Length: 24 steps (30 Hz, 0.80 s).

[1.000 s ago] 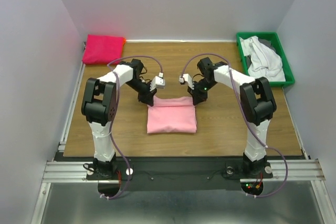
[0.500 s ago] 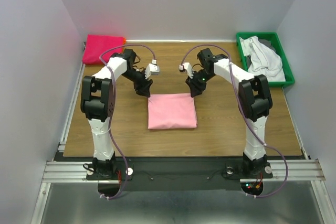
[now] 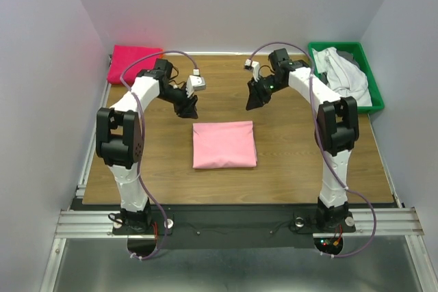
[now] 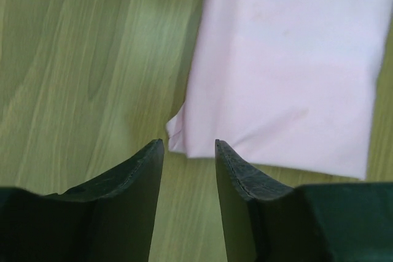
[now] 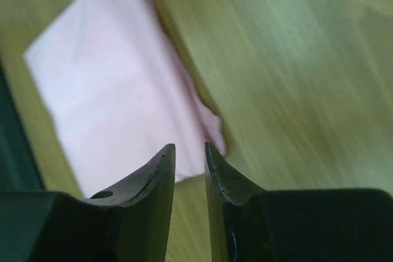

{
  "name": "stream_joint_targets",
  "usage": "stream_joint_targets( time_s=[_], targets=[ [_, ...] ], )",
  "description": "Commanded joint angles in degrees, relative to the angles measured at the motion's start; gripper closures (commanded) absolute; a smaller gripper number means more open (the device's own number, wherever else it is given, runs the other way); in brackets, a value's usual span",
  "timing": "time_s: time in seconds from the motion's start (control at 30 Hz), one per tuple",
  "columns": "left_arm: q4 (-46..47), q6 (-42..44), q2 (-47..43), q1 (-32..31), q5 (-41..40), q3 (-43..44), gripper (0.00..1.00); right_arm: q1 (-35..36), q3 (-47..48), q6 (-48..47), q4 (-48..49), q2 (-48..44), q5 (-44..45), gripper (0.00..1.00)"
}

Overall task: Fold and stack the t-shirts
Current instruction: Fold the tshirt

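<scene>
A folded light pink t-shirt (image 3: 224,144) lies flat at the table's middle; it also shows in the left wrist view (image 4: 288,72) and the right wrist view (image 5: 116,102). My left gripper (image 3: 189,108) hovers just beyond the shirt's far left corner, jaws open and empty (image 4: 189,145). My right gripper (image 3: 252,100) hovers beyond the far right corner, jaws slightly apart and empty (image 5: 190,146). A folded red t-shirt (image 3: 135,63) lies at the far left corner. White t-shirts (image 3: 344,76) are heaped in the green bin (image 3: 373,78).
The green bin stands at the far right edge of the wooden table (image 3: 287,148). White walls close in the table on three sides. A metal rail (image 3: 233,220) runs along the near edge by the arm bases.
Both grippers let go of the pink shirt's far edge and pulled back and up toward the far side. The shirt now lies flat and folded.
</scene>
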Motion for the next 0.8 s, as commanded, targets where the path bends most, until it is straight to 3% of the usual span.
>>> stream_joint_targets(
  time_s=[0.0,0.1,0.27,0.43,0.57,0.77],
  targets=[
    [3.15,-5.89,-2.97,-1.16,7.38,-3.64,0.52,0.56,-3.04,7.42,1.43,-1.21,-16.32,0.70],
    [6.74,-11.24,-0.43,-1.16,13.61,-6.90,0.55,0.82,-9.98,14.87,6.34,-0.16,-21.90,0.73],
    [17.03,-23.55,4.94,-0.99,16.36,-10.07,0.58,0.56,-13.69,23.51,21.02,4.22,-18.41,0.76],
    [28.36,-35.95,12.76,1.12,14.25,-7.79,0.59,-0.23,-7.28,32.27,25.95,12.31,-14.80,0.79],
    [29.44,-42.20,17.95,3.40,14.25,-3.23,0.61,-1.02,-4.91,36.79,28.15,16.01,-13.74,0.79],
    [30.40,-44.75,12.61,4.73,14.60,-3.21,0.59,-3.22,1.51,38.81,28.07,12.69,-10.93,0.75]
  ],
)
